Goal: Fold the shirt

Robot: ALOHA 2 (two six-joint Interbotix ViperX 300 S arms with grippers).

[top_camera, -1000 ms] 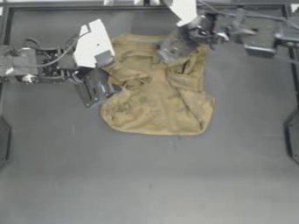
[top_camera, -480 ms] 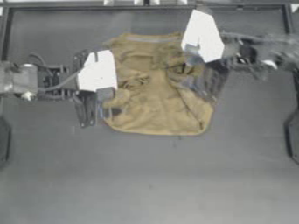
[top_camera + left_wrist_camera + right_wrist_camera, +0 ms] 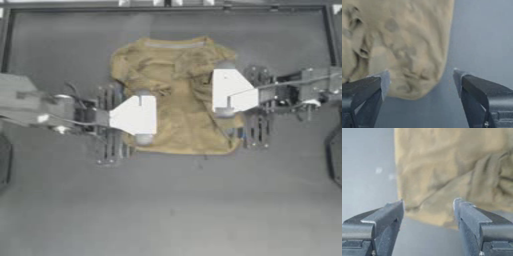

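Both arms have swung down since a second ago, so our left hand (image 3: 141,139) and right hand (image 3: 225,116), both spread, flank the limp, light shirt (image 3: 175,95) rumpled on the surface (image 3: 171,200); we'd pinch its lower corners.

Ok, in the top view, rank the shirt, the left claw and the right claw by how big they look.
1. shirt, clearly largest.
2. left claw and right claw: they look alike, both open at the shirt's sides; no ranking between them.
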